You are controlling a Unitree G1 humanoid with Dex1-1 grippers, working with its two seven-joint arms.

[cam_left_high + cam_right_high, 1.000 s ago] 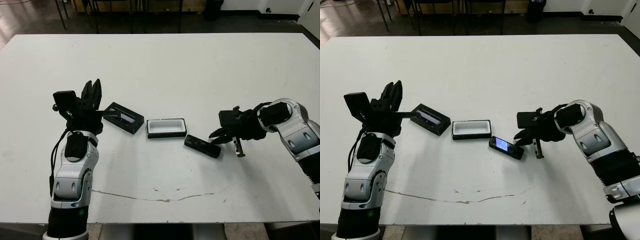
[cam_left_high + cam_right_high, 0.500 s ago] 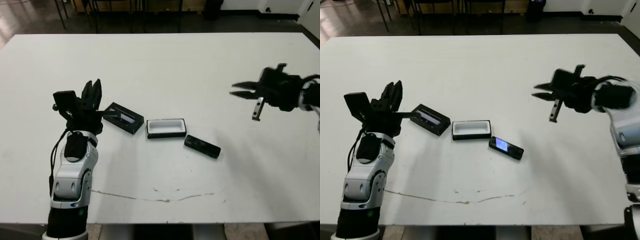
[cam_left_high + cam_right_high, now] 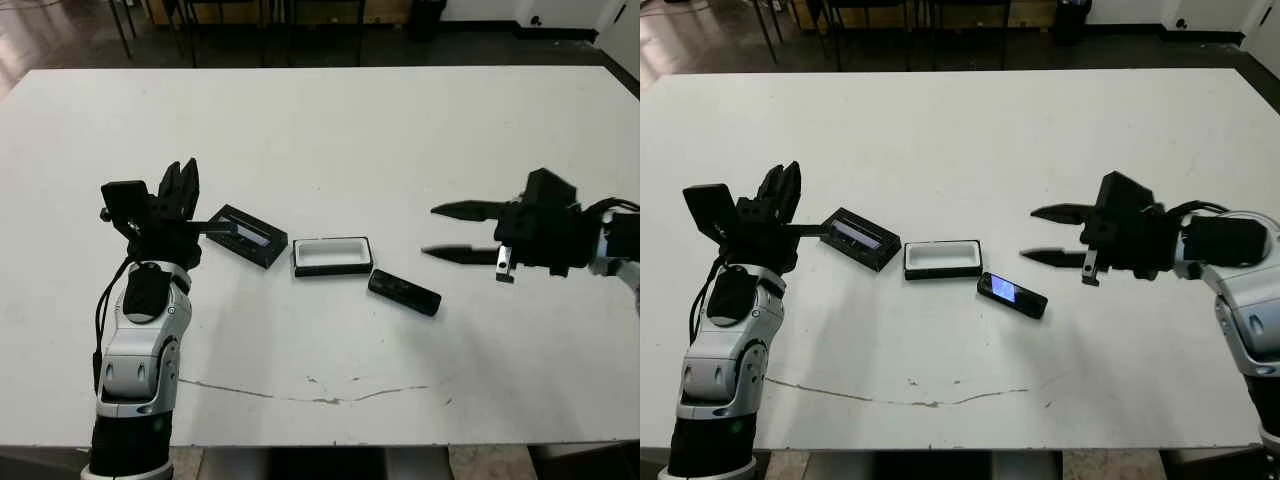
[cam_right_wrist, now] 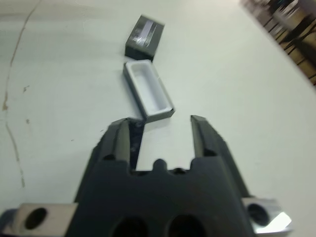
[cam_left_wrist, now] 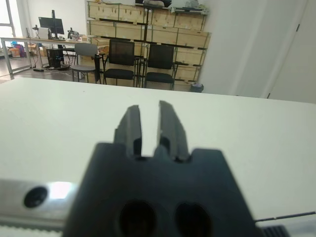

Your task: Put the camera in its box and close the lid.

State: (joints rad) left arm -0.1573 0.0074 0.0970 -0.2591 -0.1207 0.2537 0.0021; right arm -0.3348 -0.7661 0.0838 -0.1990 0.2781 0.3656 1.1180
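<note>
Just left of the spread-open right claw (image 3: 448, 232), camera (image 3: 404, 293) on table, ungripped

Head pair: high, angled forward and down over the tabletop (image 3: 400, 140), both eyes sharing one scene, slightly offset sideways. Left wrist: low, near-level along its own tool (image 5: 149, 129), toward chairs (image 5: 140, 63) and shelving beyond. Right wrist: close, tilted down over its tool (image 4: 162, 138), sharing the box (image 4: 148, 92) and lid (image 4: 144, 36) with the head pair.
</note>
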